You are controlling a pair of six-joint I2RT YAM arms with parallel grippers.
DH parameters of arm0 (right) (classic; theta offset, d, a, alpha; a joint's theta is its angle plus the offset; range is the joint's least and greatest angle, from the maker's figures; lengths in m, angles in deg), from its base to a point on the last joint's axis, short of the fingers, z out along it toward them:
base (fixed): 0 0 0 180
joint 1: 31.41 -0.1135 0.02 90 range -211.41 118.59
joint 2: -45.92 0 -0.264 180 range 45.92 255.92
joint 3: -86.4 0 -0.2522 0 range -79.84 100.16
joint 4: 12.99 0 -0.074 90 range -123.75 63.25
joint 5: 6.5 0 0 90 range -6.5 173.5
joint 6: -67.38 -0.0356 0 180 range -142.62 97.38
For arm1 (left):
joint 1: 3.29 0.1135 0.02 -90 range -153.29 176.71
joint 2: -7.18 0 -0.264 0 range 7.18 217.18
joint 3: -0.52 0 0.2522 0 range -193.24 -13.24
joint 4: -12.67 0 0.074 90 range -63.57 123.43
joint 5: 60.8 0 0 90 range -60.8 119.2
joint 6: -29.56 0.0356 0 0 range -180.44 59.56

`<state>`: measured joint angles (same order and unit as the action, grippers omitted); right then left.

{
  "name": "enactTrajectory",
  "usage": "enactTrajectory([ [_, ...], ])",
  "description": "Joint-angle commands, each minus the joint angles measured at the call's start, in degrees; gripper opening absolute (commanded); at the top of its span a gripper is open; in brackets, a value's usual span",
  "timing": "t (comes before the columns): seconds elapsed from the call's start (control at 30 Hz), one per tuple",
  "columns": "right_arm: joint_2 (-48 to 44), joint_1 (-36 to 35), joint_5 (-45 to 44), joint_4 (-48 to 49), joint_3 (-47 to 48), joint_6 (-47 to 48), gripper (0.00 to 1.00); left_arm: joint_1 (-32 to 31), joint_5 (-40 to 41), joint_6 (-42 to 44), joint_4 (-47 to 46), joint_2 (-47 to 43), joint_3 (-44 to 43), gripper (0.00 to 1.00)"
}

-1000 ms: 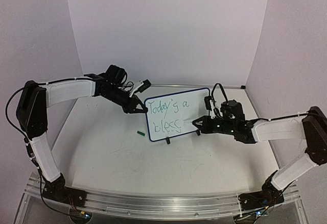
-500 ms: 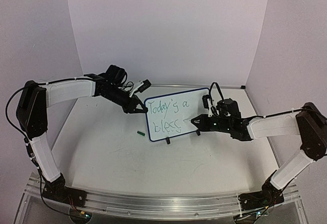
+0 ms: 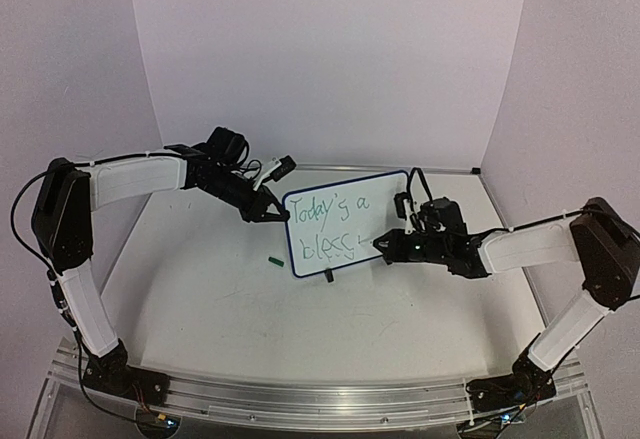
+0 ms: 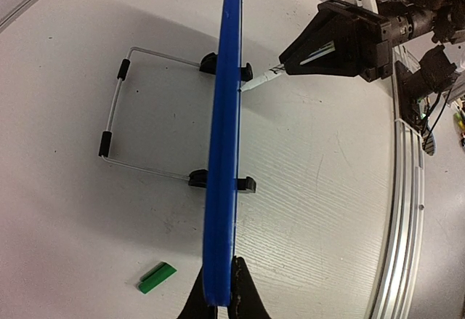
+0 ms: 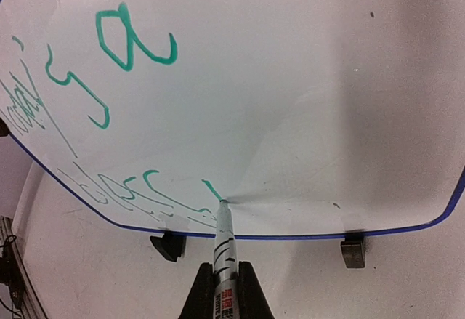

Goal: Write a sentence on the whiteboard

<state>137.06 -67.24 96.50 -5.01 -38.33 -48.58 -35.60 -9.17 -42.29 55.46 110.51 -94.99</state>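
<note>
The whiteboard [image 3: 380, 221] stands at centre frame, the left gripper [image 4: 218, 301] pinching its left-of-frame edge. The right gripper [image 5: 224, 279], clamped on a marker [image 5: 224, 243], touches its tip to the green sentence [image 3: 328, 227], whose lower line is barely legible.

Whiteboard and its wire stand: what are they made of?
Whiteboard: smooth glossy white face, probably a coated panel, given the soft sheen; blue rim looks like plastic. Wire stand: thin bent rod, likely metal, with black, seemingly rubber sleeves.

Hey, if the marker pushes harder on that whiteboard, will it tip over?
Probably tippy: the whiteboard is thin and stands only on a wire stand. Likely stiff; its edge looks straight. The left pincer clamping it should help.
</note>
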Motion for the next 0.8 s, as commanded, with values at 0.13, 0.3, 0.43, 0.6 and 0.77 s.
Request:
enactTrajectory([
  [0.13,-0.57,0.06,-0.36,1.59,-0.76,-0.6,0.0,-0.29,2.76,1.91,0.99,-1.73,0.11,0.0],
  [0.3,-4.65,0.04,2.65,2.96,-1.46,-0.22,0.0,-0.31,2.75,1.9,0.98,-1.62,0.02,0.0],
  [0.43,-7.1,-0.04,3.11,3.13,-1.49,-0.14,0.0,-0.29,2.66,1.89,0.95,-1.72,0.02,0.0],
  [0.6,-7.09,-0.06,1.64,3.13,-0.49,0.05,0.0,-0.29,2.62,1.93,0.98,-1.72,0.02,0.0],
  [0.77,-4.97,-0.04,1.41,3.16,0.77,0.13,0.0,-0.29,2.62,1.97,0.95,-1.73,0.02,0.0],
])
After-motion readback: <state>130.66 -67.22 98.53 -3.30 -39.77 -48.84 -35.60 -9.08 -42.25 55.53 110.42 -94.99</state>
